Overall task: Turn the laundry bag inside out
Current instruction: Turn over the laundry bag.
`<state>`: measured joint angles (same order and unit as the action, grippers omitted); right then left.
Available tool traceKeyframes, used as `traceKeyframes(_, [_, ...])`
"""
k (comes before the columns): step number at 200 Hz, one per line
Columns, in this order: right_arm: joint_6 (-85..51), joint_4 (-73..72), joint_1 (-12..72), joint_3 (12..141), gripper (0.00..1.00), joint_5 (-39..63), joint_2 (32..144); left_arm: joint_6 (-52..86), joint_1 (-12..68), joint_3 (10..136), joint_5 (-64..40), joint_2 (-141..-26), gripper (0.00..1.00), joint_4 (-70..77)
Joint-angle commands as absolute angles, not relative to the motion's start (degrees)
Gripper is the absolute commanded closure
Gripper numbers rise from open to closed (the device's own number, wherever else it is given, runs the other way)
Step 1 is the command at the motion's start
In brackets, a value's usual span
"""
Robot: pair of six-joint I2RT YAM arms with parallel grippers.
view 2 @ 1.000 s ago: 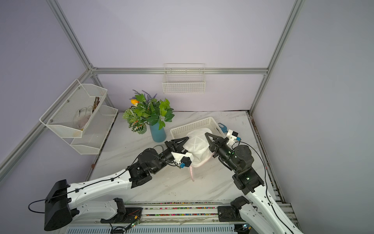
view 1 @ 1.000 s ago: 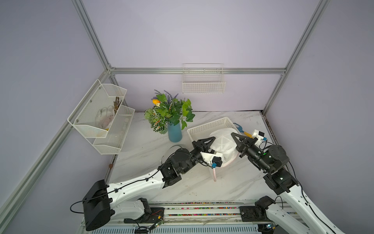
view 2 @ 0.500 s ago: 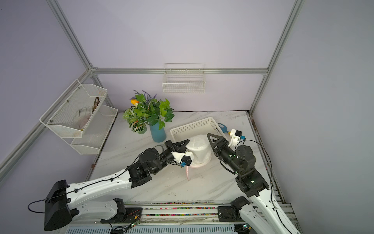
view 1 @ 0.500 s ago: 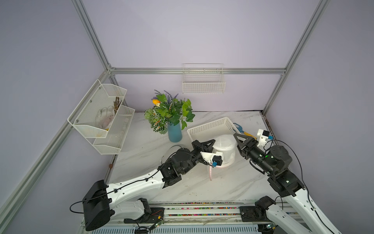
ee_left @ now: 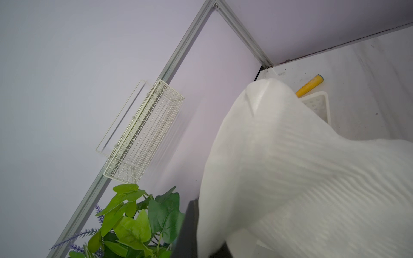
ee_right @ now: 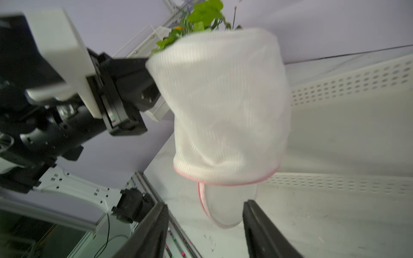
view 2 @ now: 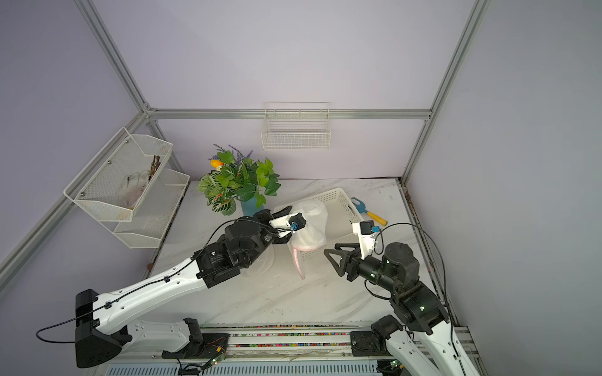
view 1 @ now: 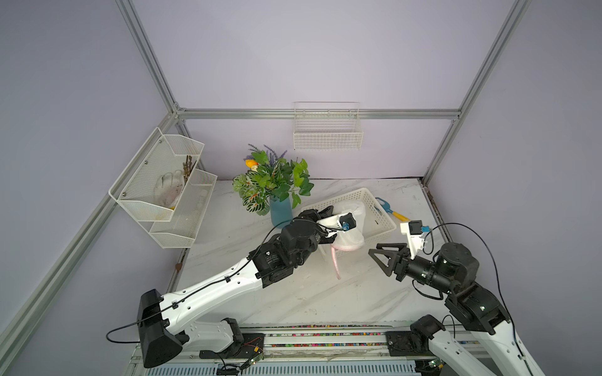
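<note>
now right gripper (view 1: 378, 263) spread, withdrawn (laundry bag (view 1: 353, 234) dangling)

My left arm (view 1: 224, 286) reaches far forward and upward, left gripper (view 1: 321, 213) closed tight. My right arm (view 1: 472, 306) is bent sharply, right gripper (view 1: 379, 262) held level, jaws parted, pointing toward the left arm.

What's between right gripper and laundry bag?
Nothing solid: open air above the white basket's near wall separates the right gripper from the laundry bag, in both top views.
</note>
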<state>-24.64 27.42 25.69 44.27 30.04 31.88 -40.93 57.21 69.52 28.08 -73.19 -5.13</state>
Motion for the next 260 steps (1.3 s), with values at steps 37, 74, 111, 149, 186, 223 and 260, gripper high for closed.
traceKeyframes(37, [-19.3,8.4,41.1,38.6,0.36,24.3,36.3,-29.5,57.0,77.2,33.2,-77.0,1.00,-14.7])
traceKeyframes(74, [-19.0,-2.6,50.8,37.5,0.36,4.3,44.6,-26.9,57.0,79.1,34.9,-78.3,1.00,-16.0])
traceKeyframes(111, [-29.8,-14.1,53.5,35.2,0.36,-2.6,50.0,-25.5,57.0,80.1,36.1,-78.6,1.00,-16.7])
traceKeyframes(149, [-33.4,-19.5,55.6,35.2,0.30,-7.6,54.6,-24.1,57.1,80.8,36.2,-78.9,1.00,-17.0])
traceKeyframes(186, [-37.9,-24.8,56.7,36.3,0.38,-14.5,60.4,-23.1,57.5,81.1,36.7,-79.1,1.00,-17.3])
traceKeyframes(223, [-39.9,-26.1,56.8,36.4,0.66,-19.2,62.9,-22.6,57.6,81.0,37.2,-78.8,1.00,-17.7])
traceKeyframes(260, [-40.9,-25.3,56.8,36.1,0.94,-19.2,63.6,-21.2,58.0,80.1,37.9,-78.7,1.00,-17.8])
